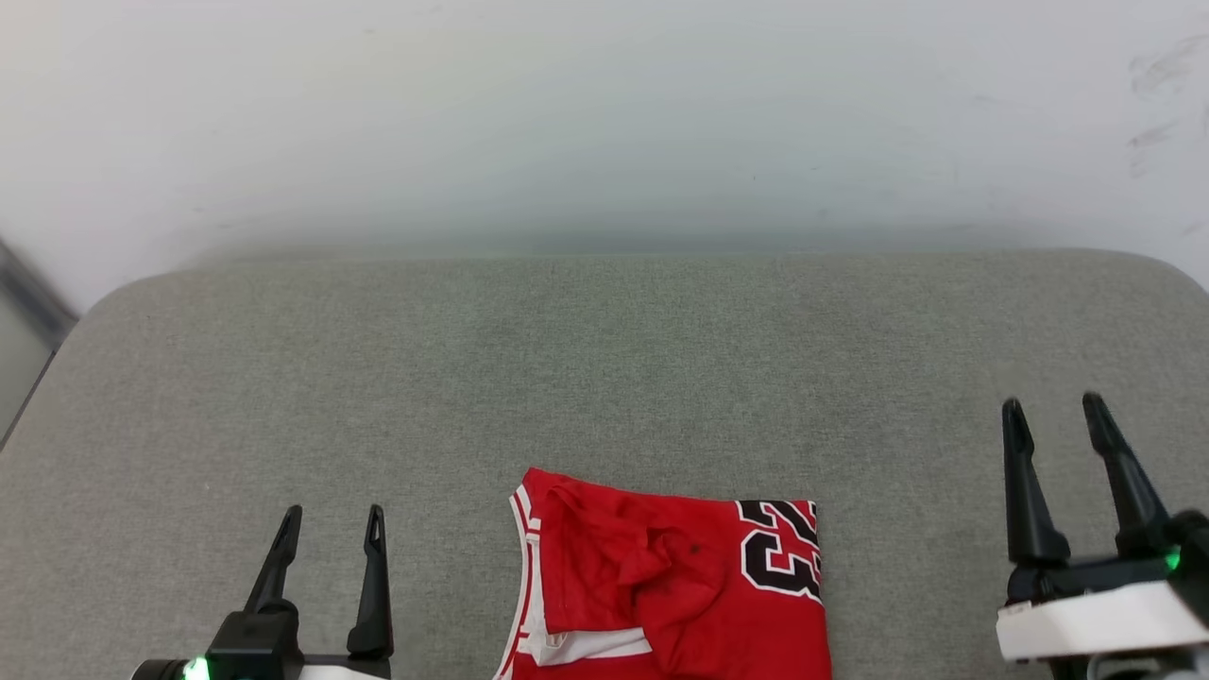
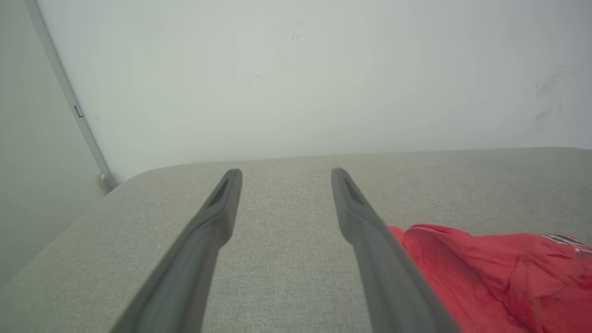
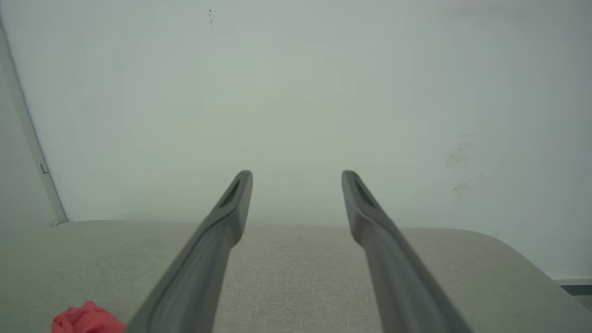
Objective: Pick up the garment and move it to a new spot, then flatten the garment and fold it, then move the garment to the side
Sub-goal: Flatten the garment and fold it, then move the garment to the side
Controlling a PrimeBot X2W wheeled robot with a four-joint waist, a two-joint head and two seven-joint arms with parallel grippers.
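Observation:
The red garment (image 1: 675, 586) lies folded into a compact rectangle at the near middle of the grey padded table (image 1: 604, 378), with black white-outlined numbers at its right and white striped trim along its left edge. Its lower part runs off the bottom of the head view. My left gripper (image 1: 335, 518) stands open to the garment's left, nothing between its fingers. My right gripper (image 1: 1053, 406) stands open well to the right, raised and empty. The left wrist view has the garment (image 2: 490, 273) just right of the fingers (image 2: 365, 222). A red bit of the garment (image 3: 85, 319) peeks in at the lower left of the right wrist view.
A pale wall (image 1: 604, 123) rises directly behind the table's far edge. The table's rounded corners sit at far left and far right. Bare grey padding stretches around and beyond the garment.

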